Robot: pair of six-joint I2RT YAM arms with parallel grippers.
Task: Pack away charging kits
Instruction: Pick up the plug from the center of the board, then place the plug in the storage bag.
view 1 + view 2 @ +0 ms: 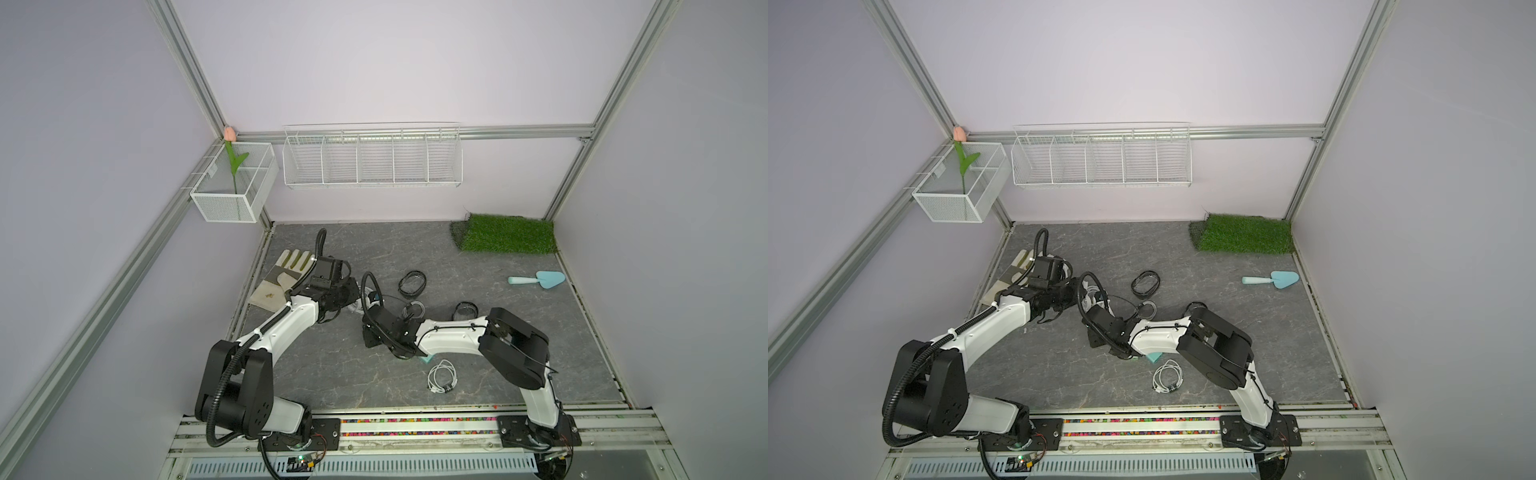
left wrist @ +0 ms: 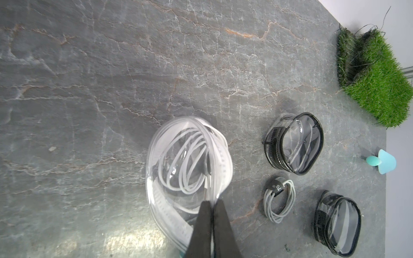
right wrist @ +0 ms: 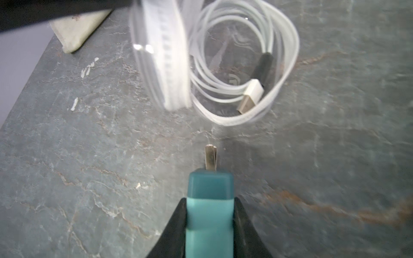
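My left gripper [image 2: 211, 202] is shut on the rim of a clear white-rimmed case [image 2: 156, 169], which has a coiled white cable [image 2: 185, 156] inside. My right gripper [image 3: 210, 200] is shut on a teal charger block [image 3: 210, 185], whose metal prongs [image 3: 210, 156] point toward that case [image 3: 165, 55] a short way ahead, just above the floor. In both top views, another teal charger [image 1: 426, 358] peeks from under the right arm. A loose white cable [image 1: 442, 376] lies near it. A grey coiled cable [image 2: 279, 198] lies between the black-rimmed cases.
Two black-rimmed clear cases [image 2: 295, 143] [image 2: 337, 223] sit on the grey stone floor. A light-blue trowel [image 1: 536, 279] and a grass mat [image 1: 507, 233] are at the far right, and a work glove [image 1: 282, 278] is at the left. White wire baskets [image 1: 372, 158] hang on the back wall.
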